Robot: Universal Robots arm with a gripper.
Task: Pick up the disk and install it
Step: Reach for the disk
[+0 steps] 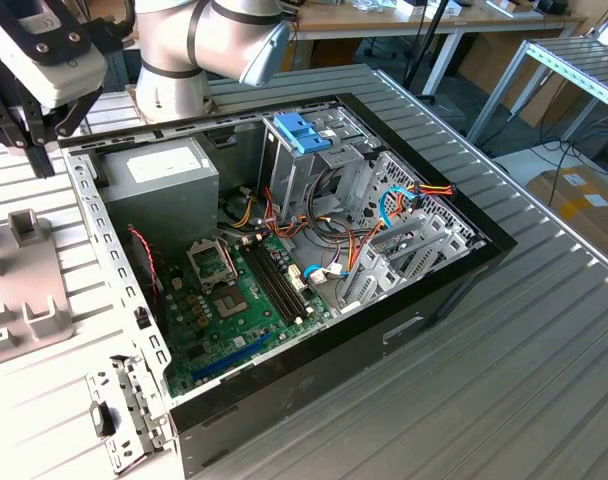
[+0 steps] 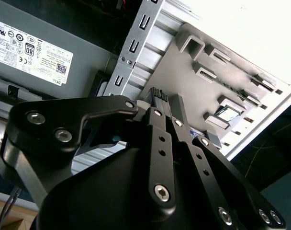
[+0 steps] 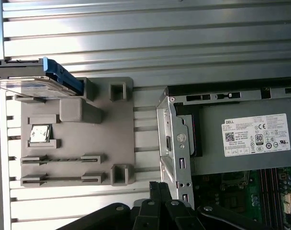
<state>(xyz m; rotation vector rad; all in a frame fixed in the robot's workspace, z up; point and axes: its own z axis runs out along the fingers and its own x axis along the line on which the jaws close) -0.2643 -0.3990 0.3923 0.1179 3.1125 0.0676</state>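
Disk (image 3: 38,85) stands on edge in a slot of the grey holder (image 3: 78,139), at the end farthest from the gripper (image 3: 160,188), per first wrist view. Long axis runs along the table (image 3: 184,43) ribs, blue-railed end toward the computer case (image 3: 176,143). Second wrist view: fingers (image 2: 157,103) pressed together, nothing between them, over the holder and well apart from disk. Exterior view, left to right: holder on table, open case with power supply (image 1: 159,175) and motherboard (image 1: 234,300), then blue clip (image 1: 302,130) atop the drive cage (image 1: 329,175)
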